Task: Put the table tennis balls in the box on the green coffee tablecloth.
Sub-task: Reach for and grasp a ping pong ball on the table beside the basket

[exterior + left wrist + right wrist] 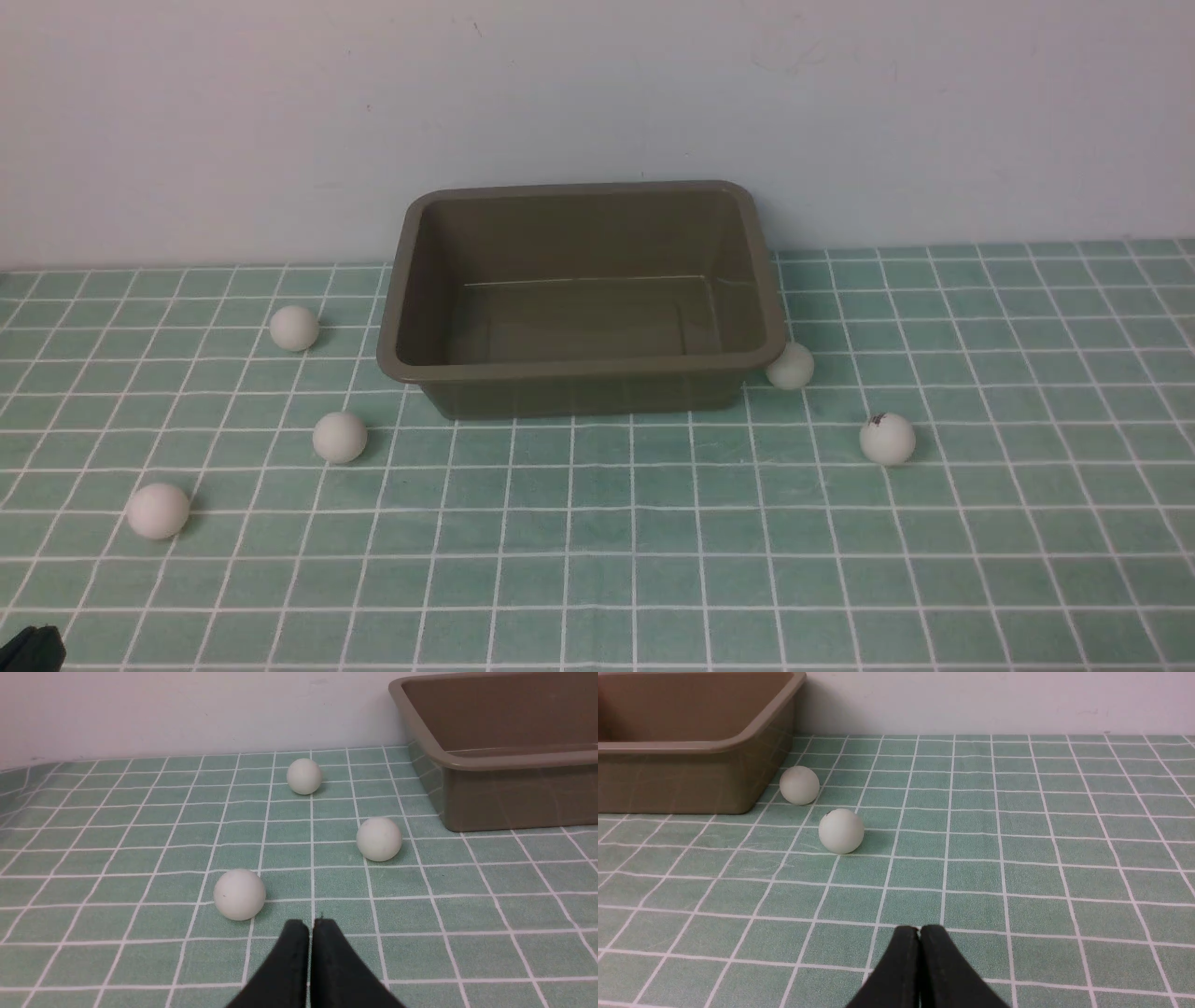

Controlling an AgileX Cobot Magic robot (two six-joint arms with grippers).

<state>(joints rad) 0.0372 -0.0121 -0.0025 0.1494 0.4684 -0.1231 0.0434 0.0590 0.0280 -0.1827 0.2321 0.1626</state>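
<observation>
Left fingers [292,961] and right fingers [903,966] are pressing fully together, gripping nothing. 5 balls [294,328] are lying on the green cloth [597,560] outside the empty box [579,371]: 3 at its 8 to 9 o'clock, 2 near 4. Spreading wide, straddling the nearest ball [239,894] and squeezing gently is looking wisest. The box rim is partly covering the corner ball [790,365]; the counter isn't showing.
</observation>
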